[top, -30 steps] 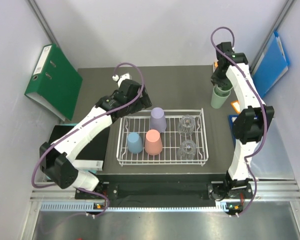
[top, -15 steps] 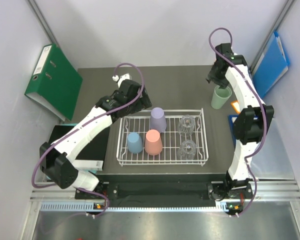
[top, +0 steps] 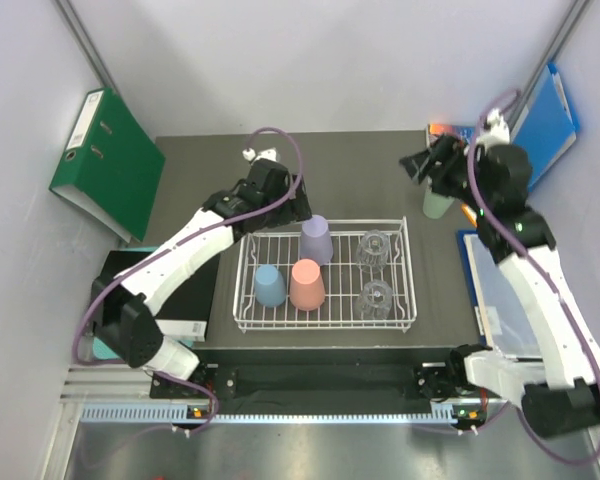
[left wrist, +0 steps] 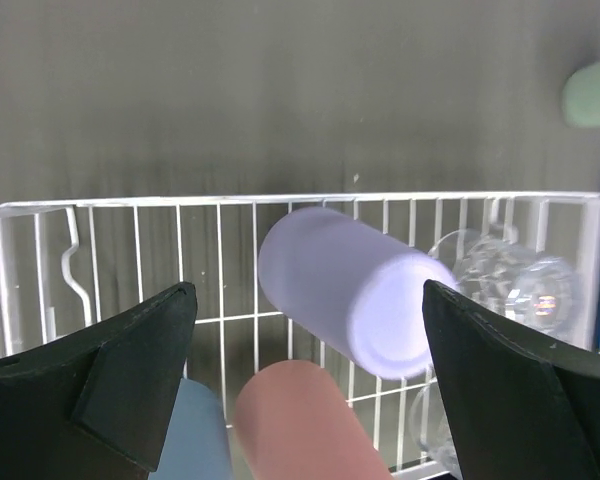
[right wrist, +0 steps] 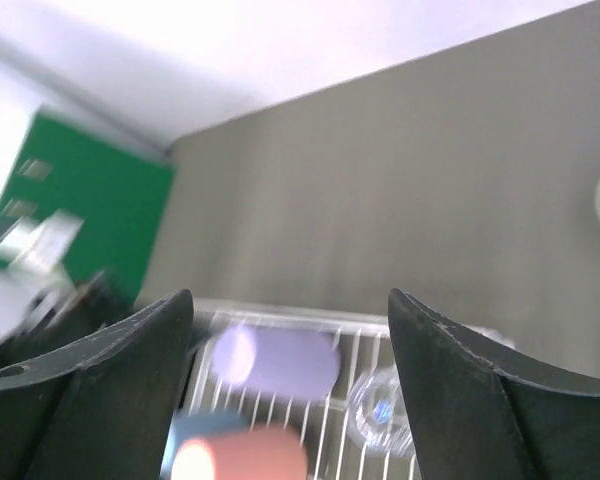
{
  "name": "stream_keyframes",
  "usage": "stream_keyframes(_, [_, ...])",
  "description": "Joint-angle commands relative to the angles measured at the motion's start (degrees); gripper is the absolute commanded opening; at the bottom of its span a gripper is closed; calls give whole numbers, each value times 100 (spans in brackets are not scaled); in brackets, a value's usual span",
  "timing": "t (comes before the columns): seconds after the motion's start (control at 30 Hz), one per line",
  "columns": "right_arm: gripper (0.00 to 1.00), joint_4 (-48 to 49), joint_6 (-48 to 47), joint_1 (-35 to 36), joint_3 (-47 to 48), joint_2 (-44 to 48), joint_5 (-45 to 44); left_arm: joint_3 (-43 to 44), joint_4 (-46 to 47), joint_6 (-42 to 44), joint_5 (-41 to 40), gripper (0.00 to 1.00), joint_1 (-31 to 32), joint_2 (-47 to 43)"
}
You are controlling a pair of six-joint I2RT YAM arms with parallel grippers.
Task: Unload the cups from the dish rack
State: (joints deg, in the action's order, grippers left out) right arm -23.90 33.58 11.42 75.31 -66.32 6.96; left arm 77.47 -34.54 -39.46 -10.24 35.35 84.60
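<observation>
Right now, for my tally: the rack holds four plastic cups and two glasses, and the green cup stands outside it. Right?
No: the top view shows three plastic cups in the rack, not four: lilac cup, blue cup, pink cup. The two glasses and outside green cup are right.

You've got a white wire rack (top: 325,327), smooth matt plastic cups (top: 316,238), two clear glossy faceted glasses (top: 376,246), and a matt dark desk (top: 360,170).

pale walls (top: 330,60), dark grey tabletop (top: 360,170), green binder (top: 105,165) at left, blue folder (top: 550,120) at right
</observation>
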Motion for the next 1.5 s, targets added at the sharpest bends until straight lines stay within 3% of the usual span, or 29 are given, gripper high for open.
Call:
stream_keyframes(0.0, [79,977,122,308,-1298,785,859,180,36,378,154,99,85,460])
stream_keyframes(0.17, [80,518,-142,896,-1860,1340,631,277,149,431,57,99,331,514])
stream_keyframes(0.47, [80,729,236,1547,-2828,2097,394,85,773,88,-233,99,481,224])
stream_keyframes(0.9, [80,290,-53,1600,-2679,2247,235,348,247,114,-277,97,929,1076])
stream_keyframes(0.97, [80,272,-62,1600,-2644,2229,209,435,150,114,-338,90,929,1146])
stream_keyframes(1.07, [80,228,-106,1600,-2627,2238,174,514,88,149,-496,66,929,1077])
stream_keyframes(1.1, [79,228,-115,1600,-2618,2238,174,515,80,158,-531,53,929,1033])
stream_keyframes(1.27, [79,228,-150,1600,-2556,2203,130,830,-87,316,-883,15,929,769])
stream_keyframes(1.37, [80,237,-159,1600,-2504,2168,156,1269,-332,439,-1023,4,929,629])
stream_keyframes(1.47, [80,237,-150,1600,-2468,2133,139,1639,-430,571,-1068,0,929,462])
